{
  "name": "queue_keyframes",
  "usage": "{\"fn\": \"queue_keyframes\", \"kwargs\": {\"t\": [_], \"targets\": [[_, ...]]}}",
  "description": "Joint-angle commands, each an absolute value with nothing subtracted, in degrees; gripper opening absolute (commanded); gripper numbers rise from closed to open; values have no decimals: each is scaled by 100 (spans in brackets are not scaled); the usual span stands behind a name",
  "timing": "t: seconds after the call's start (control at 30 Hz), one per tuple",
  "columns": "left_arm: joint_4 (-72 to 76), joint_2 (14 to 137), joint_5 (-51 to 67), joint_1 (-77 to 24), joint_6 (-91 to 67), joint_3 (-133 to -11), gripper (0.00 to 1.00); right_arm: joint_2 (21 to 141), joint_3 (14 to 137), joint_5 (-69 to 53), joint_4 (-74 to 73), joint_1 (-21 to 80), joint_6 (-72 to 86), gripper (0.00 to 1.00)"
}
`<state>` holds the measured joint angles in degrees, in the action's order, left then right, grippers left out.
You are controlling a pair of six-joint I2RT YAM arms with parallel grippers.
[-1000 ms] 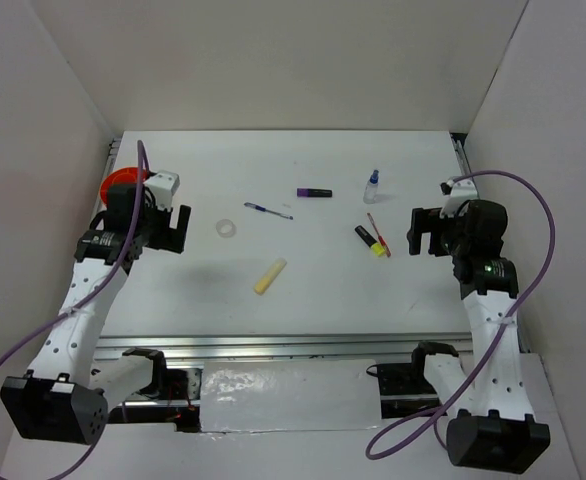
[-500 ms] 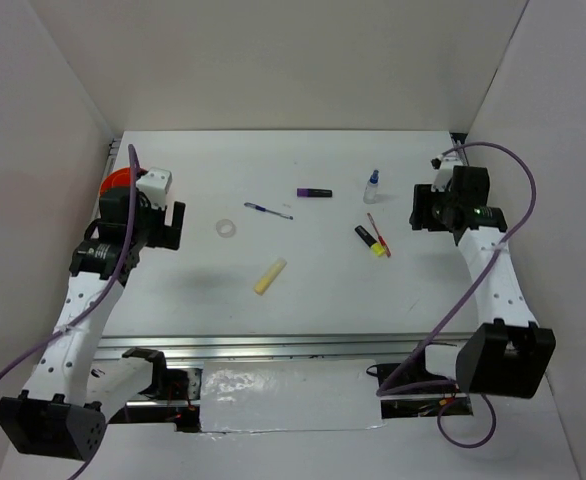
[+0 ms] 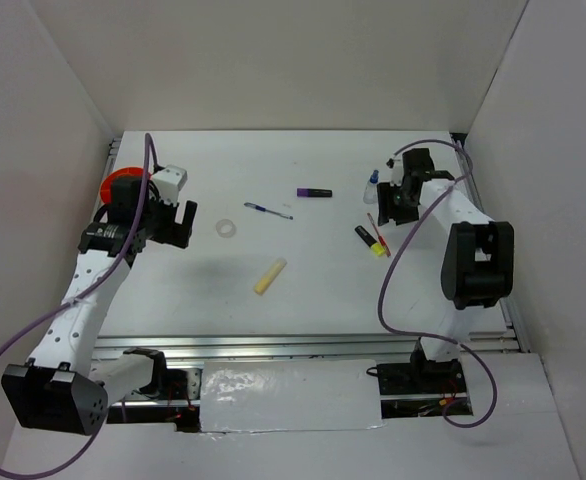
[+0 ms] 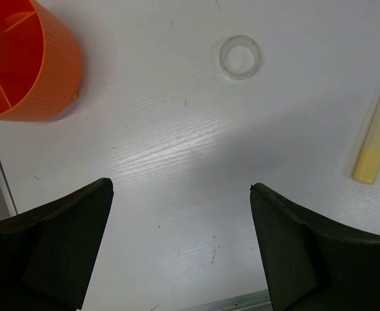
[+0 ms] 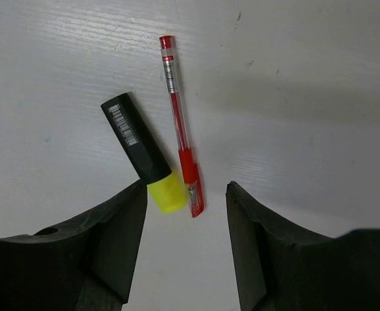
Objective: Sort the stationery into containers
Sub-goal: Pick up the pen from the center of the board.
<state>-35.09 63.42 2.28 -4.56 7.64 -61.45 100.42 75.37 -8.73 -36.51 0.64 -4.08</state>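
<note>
Left claw [image 4: 180, 188]: fingers spread wide, nothing between them, over bare table [image 3: 273, 290].
Right claw [image 5: 185, 186]: fingers apart, gripping nothing.
Orange-red cup [image 4: 54, 78]: upright, ahead of the left claw and off to the left side of its wrist view, clear of the fingers.
White tape ring [image 4: 225, 61]: flat on the table, ahead of the left claw.
Pale yellow stick [image 4: 375, 146]: ahead of the left claw, at the right edge of its wrist view.
Red pen [image 5: 179, 123]: straight ahead of the right claw, grip end nearest the gap.
Black-yellow highlighter [image 5: 141, 152]: close beside the red pen, yellow end toward the right claw; contact cannot be told.
Thin blue pen [image 3: 268, 210], purple marker [image 3: 314, 192]: between the two claws, well apart from both.
Blue-capped bottle [image 3: 372, 183]: upright, just beside the right claw.
</note>
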Motion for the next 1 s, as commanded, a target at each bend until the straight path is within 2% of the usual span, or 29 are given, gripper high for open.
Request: {"fn": "queue_keyframes", "kwargs": {"t": [0.0,0.37,0.97], "targets": [[-3287,6275,422,-457,905,-6135,99,10404,8015,-827,-3797,333,-316,59],[-3173,6521,378,-457,888,-6100,99,11302,8499,-203,-3920,642,-387,52],[-3067,6715,475,-448,888,-6187,99,11716,8824,-18,-4280,712,-633,39]]}}
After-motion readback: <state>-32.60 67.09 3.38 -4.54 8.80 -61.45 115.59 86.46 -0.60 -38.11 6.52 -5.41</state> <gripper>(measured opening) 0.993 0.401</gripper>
